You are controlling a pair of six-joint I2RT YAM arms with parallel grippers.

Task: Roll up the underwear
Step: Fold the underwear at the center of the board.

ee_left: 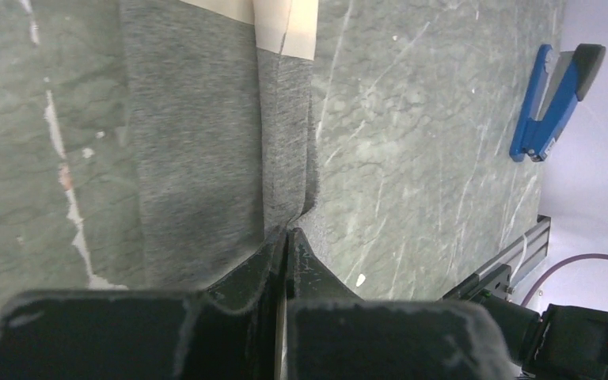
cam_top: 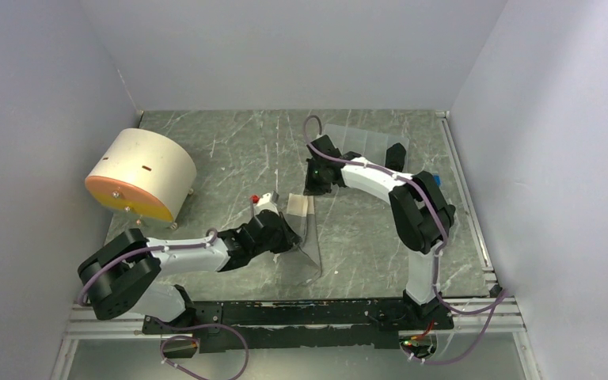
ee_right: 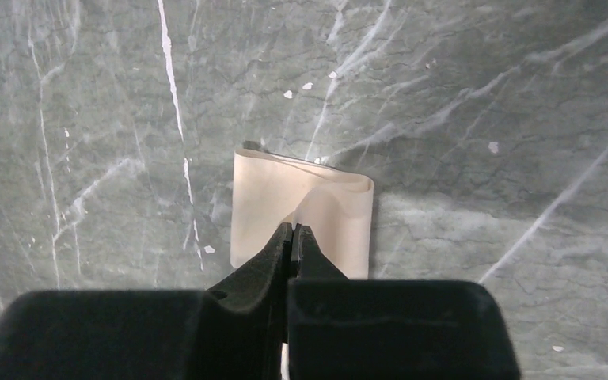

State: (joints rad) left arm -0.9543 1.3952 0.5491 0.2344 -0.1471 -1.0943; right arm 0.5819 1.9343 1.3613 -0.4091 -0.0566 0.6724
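The underwear is grey (ee_left: 198, 142) with a cream waistband (ee_left: 285, 24). It lies folded into a narrow strip at the table's middle (cam_top: 310, 237), with the waistband (cam_top: 298, 206) at its far end. My left gripper (ee_left: 286, 232) is shut, pinching a ridge of the grey fabric at the strip's near part (cam_top: 285, 237). My right gripper (ee_right: 294, 228) is shut on the far edge of the cream waistband (ee_right: 301, 210), which buckles up at the pinch. In the top view the right gripper (cam_top: 314, 186) sits just beyond the waistband.
A cream drum with an orange face (cam_top: 138, 174) lies at the left. A clear plastic tray (cam_top: 360, 141) sits at the back. A blue stapler (ee_left: 554, 99) lies to the right (cam_top: 437, 180), behind the right arm. A metal rail (cam_top: 467, 190) borders the table's right edge.
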